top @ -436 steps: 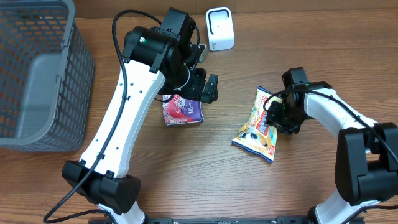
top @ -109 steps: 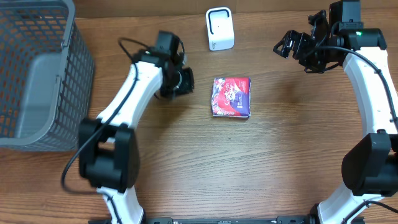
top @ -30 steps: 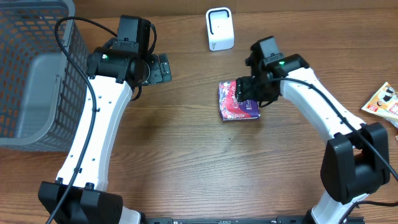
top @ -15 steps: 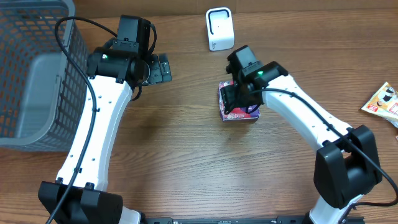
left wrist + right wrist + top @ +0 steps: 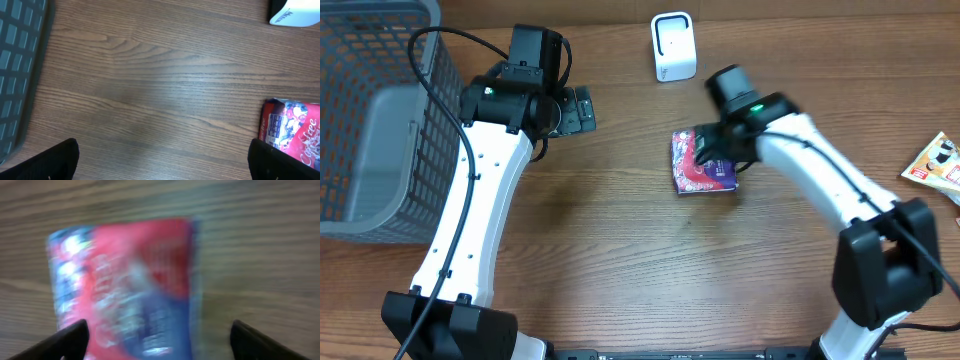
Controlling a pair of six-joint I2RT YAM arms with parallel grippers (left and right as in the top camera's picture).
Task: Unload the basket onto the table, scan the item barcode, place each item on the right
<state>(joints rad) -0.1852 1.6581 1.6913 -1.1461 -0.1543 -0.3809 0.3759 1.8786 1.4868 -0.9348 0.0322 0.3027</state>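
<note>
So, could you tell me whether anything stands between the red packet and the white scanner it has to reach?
Nothing visible does. Only bare table lies between the red packet and the white scanner. The right gripper hangs open directly over the packet, its arm just right of that line.

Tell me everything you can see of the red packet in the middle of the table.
The red packet is a flat, glossy, foil-looking pouch, red with blue and white print and a pale printed panel at one corner; no barcode is readable. It lies flat on the wooden table, apart from the white scanner. The right hand hangs open above it; contact cannot be told.
</note>
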